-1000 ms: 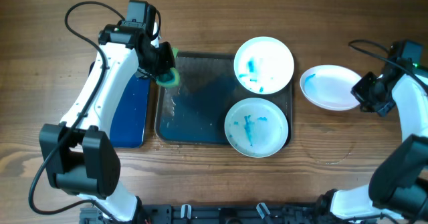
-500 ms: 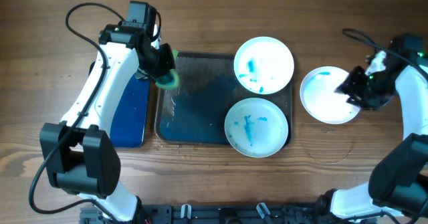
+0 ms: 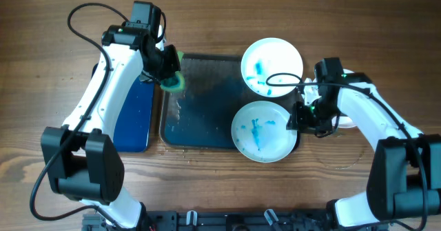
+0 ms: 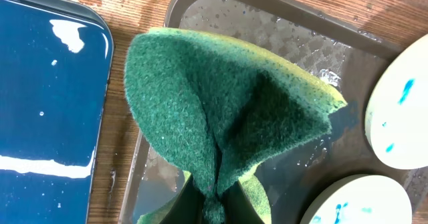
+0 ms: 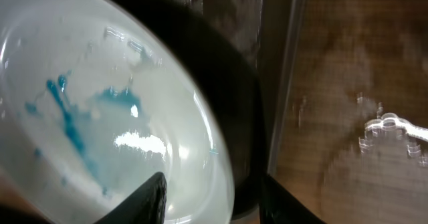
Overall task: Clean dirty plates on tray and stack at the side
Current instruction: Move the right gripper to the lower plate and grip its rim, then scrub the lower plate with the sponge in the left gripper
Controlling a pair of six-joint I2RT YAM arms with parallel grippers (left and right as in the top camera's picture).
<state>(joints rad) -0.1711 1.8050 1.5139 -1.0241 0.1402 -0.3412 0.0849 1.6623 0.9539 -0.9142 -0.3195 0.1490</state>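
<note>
L gripper (image 3: 169,74): my fingers are clamped tight on a green sponge (image 3: 173,78), folded double. In the L wrist view the pinch sits at the bottom of the sponge (image 4: 221,110), and the fold fans out above my L gripper (image 4: 212,202). It hangs over the tray's (image 3: 200,100) far-L corner, just beside the blue tray (image 3: 131,117) that lies toward the table's L edge. The tray floor (image 4: 267,37) is wet, w/ droplets.

R gripper (image 3: 300,118): fingers part open, nothing gripped. In the R wrist view one finger (image 5: 144,198) is over the inside of the near plate (image 5: 100,117), and the other is out past the tray rim (image 5: 281,83), over bare wood (image 5: 361,83). So the R gripper (image 5: 214,204) straddles the plate's R edge. Can't tell if either pad touches the plate.

The tray sits mid-table. The near plate (image 3: 264,131) is in its near-R corner w/ a blue smear in the centre. The far plate (image 3: 272,67) is in its far-R corner, overhanging the far rim, w/ blue marks on its L half. The two plates' rims are almost touching.
</note>
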